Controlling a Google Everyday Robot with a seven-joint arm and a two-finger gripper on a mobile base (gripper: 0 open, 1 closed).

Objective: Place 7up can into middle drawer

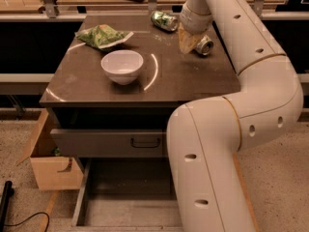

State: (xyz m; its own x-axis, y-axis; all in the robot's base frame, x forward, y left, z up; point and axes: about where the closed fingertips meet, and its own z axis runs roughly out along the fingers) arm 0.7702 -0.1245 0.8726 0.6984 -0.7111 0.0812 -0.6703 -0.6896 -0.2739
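The claw (189, 40) hangs low over the dark surface (193, 79), at about 2 o'clock from the middle of it. It is at the end of the big cream arm (251, 120), which bends up from the floor side and reaches over the right edge. If the claw is apart or together, I cannot tell from here. The 7up can (205, 46) lies on its side on the surface, just beside the claw at its 3 o'clock, with its round silver end turned to me. I cannot say if they touch.

A second, greener can (164, 21) lies at 1 o'clock on the surface, near the back edge. The white bowl (122, 65) stands upright at 8 o'clock, and a green bag (103, 35) lies at 10 o'clock.

Below, the drawer front (106, 143) with the black handle is a little out. The middle drawer (120, 209) is pulled far open and its floor is bare. A cardboard box (50, 170) stands on the floor at its 9 o'clock.
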